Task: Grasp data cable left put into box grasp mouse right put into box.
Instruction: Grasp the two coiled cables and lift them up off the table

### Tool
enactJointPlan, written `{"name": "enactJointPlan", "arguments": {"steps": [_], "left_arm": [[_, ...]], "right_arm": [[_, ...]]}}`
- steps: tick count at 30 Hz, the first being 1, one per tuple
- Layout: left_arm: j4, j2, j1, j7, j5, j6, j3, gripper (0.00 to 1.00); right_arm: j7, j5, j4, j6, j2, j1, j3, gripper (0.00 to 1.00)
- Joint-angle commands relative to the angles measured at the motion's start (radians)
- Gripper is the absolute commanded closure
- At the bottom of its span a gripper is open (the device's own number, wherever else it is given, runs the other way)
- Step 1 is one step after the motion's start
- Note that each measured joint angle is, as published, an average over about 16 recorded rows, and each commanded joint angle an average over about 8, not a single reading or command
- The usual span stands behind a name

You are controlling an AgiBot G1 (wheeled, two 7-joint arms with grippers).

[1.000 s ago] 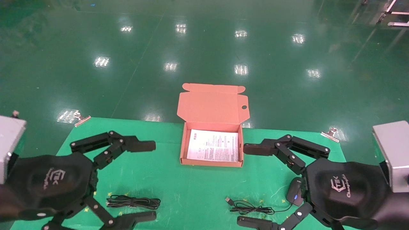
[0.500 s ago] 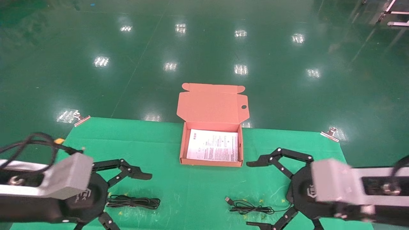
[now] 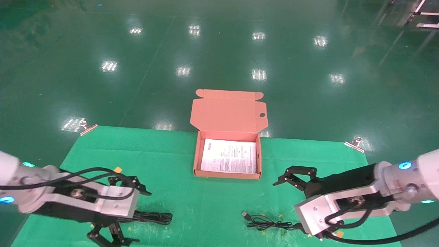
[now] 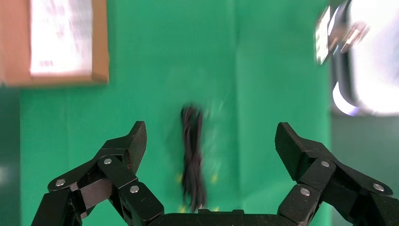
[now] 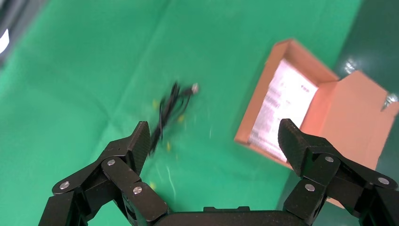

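Data cable: the data cable [image 3: 145,216] lay as a long black bundle on the green tabletop [image 3: 171,164], part of it hidden under the left arm's wrist block in the head view; in the left wrist view [image 4: 193,160] it was smeared but ran lengthwise through the middle of the gap between the jaws, touching neither.
Left gripper: the left gripper [image 4: 210,141] hung over the bundle with its jaws spread wide and holding nothing; in the head view [image 3: 128,209] one finger tip showed beyond the cable and the other was cut off at the near edge.
Mouse: the body could not be made out in any view; only the mouse cord [image 3: 267,223] with its USB plug [image 3: 245,214] showed, trailing under the right arm's wrist block. In the right wrist view the cord [image 5: 169,110] was blurred, lying close beside one finger, partly between the jaws.
Right gripper: the right gripper [image 5: 214,141] had its jaws wide apart and empty; in the head view [image 3: 295,178] only its far finger showed clearly.
Box: the box [image 3: 196,161] stood open beyond both sets of jaws, lid up, with a printed sheet [image 3: 229,156] flat inside; in the right wrist view [image 5: 357,103] it lay past the other finger, partly covered by it.
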Motion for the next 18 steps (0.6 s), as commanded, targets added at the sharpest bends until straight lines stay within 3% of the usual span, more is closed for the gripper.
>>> {"name": "enactJointPlan", "arguments": {"steps": [1, 10, 18], "left_arm": [[0.001, 0.02, -0.007, 0.004, 0.059, -0.009, 0.03, 0.0], [0.059, 0.078, 0.041, -0.03, 0.187, -0.095, 0.079, 0.0], [0.185, 0.136, 0.072, -0.052, 0.227, -0.159, 0.093, 0.0]], "right_arm": [[-0.017, -0.05, 0.0, 0.008, -0.017, 0.006, -0.027, 0.0], [0.034, -0.218, -0.008, 0.096, -0.06, -0.061, -0.088, 0.0], [0.124, -0.283, -0.023, 0.171, -0.074, -0.14, -0.099, 0.0]]}}
